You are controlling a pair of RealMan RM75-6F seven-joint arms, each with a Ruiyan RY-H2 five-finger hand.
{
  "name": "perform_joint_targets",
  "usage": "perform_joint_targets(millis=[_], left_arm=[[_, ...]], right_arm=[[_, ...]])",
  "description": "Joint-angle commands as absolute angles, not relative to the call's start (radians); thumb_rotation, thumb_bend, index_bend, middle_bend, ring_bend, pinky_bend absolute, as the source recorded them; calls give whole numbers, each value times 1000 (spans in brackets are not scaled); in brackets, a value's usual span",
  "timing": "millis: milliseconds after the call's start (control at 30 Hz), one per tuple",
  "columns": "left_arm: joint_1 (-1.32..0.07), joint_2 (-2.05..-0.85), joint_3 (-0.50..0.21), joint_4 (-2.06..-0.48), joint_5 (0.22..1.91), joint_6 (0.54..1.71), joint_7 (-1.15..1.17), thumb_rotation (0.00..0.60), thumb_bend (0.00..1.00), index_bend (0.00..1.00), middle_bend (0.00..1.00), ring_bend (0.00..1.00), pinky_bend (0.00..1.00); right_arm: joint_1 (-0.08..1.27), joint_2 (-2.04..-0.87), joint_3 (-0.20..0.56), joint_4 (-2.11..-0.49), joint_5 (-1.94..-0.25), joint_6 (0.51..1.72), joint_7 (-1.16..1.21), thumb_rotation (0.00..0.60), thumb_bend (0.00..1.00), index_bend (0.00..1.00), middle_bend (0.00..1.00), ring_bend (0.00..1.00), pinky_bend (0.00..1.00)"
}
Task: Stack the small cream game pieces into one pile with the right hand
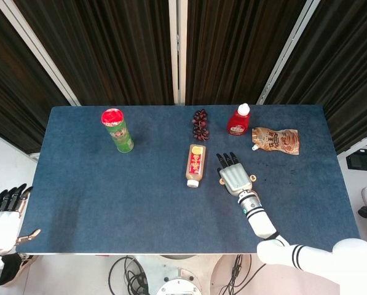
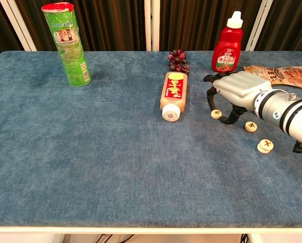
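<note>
Small cream game pieces lie on the blue table [image 2: 90, 152] at the right of the chest view: one [image 2: 216, 114] nearest the bottle, one [image 2: 250, 126] in the middle, two stacked closest to the front. My right hand [image 2: 236, 91] [image 1: 234, 178] arches over the first piece, a finger on its far side and the thumb on its near side, neither clearly touching it. The piece stays flat on the cloth. The head view shows a piece on each side of this hand. My left hand [image 1: 3, 212] hangs off the table's front left corner, fingers straight and empty.
A sauce bottle [image 2: 173, 96] lies on its side just left of my right hand. A red ketchup bottle [image 2: 227, 48], dark grapes [image 2: 178, 61] and a snack pouch [image 2: 282, 76] sit behind it. A green chip can [image 2: 70, 45] stands far left.
</note>
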State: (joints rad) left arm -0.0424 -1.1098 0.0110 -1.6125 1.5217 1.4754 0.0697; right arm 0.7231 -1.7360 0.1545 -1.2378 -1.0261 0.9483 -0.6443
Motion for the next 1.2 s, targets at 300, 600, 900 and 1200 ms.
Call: perform_joint_targets(millis=[300, 600, 900, 1200], left_arm=[[-42, -1109, 11, -1623, 1523, 1481, 90, 600, 93, 0, 0, 0, 0], [-44, -1120, 9, -1647, 1520, 1479, 139, 600, 93, 0, 0, 0, 0], [-46, -1126, 11, -1671, 1525, 1480, 179, 600, 93, 0, 0, 0, 0], [-41, -1121, 15, -1672, 1526, 1486, 177, 600, 93, 0, 0, 0, 0]], right_arm=[[666, -1550, 130, -1432, -1141, 1035, -559, 600, 283, 535, 46, 0, 0], [561, -1376, 9, -1583, -1262, 1100, -493, 600, 283, 539, 49, 0, 0], [496, -1332, -62, -1617, -1348, 1136, -474, 600, 279, 541, 45, 0, 0], [473, -1374, -68, -1570, -1364, 1125, -474, 600, 279, 540, 39, 0, 0]])
